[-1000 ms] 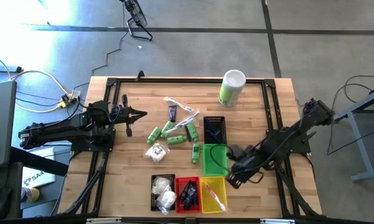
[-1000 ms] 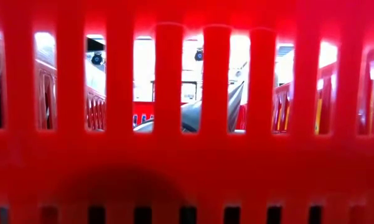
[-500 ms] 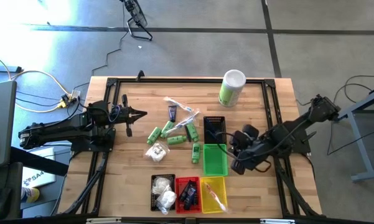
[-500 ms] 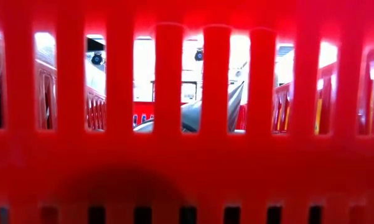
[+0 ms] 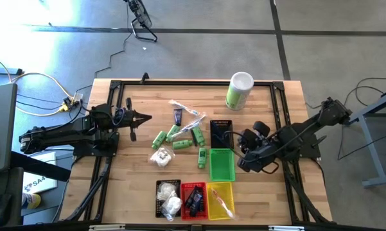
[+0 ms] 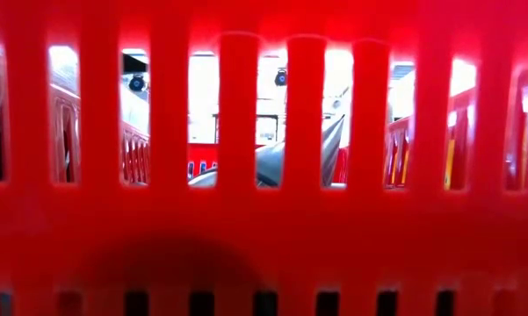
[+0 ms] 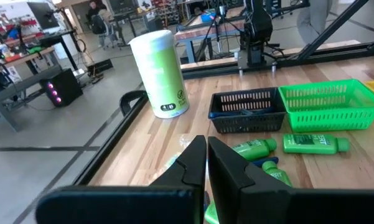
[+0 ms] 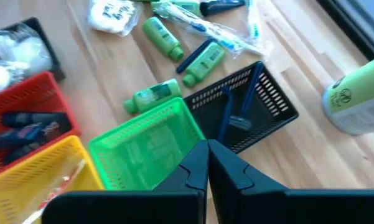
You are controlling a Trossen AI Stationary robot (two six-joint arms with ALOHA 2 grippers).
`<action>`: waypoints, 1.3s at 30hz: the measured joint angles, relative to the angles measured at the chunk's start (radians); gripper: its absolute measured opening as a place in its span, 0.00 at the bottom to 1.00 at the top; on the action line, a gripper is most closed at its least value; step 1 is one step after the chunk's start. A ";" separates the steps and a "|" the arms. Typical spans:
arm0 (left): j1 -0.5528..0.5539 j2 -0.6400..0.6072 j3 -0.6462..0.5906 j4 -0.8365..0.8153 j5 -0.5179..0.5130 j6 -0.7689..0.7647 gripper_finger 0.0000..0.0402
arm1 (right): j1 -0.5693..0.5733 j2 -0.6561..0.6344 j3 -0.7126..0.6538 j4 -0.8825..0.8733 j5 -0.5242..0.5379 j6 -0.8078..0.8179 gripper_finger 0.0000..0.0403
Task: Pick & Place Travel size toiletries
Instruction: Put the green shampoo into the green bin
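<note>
High view showed the right gripper [image 5: 244, 153], fingers together, beside the green basket [image 5: 221, 165]; the left gripper [image 5: 144, 117], seemingly empty, waited closed.

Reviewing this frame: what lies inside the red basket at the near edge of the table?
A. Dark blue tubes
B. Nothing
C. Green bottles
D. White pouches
A: the right wrist view shows dark blue tubes lying in the red basket; the high view agrees.
</note>
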 joint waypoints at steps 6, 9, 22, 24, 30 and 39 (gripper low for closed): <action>0.000 0.000 0.000 -0.056 -0.001 -0.017 0.03 | 0.001 0.000 -0.118 0.073 0.054 0.041 0.00; 0.000 0.000 0.000 -0.081 -0.002 -0.018 0.03 | -0.003 0.000 -0.197 0.129 0.056 0.057 0.00; 0.000 0.000 0.000 -0.091 -0.003 -0.020 0.03 | -0.109 -0.083 -0.362 0.408 -0.060 -0.131 0.00; 0.000 0.000 0.000 -0.090 -0.003 -0.019 0.03 | -0.119 -0.110 -0.379 0.421 -0.061 -0.159 0.00; 0.000 0.000 0.000 -0.091 -0.003 -0.018 0.03 | -0.128 -0.189 -0.419 0.426 -0.053 -0.186 0.00; 0.000 0.000 0.000 -0.091 -0.004 -0.017 0.03 | -0.129 -0.342 -0.585 0.532 -0.047 -0.187 0.00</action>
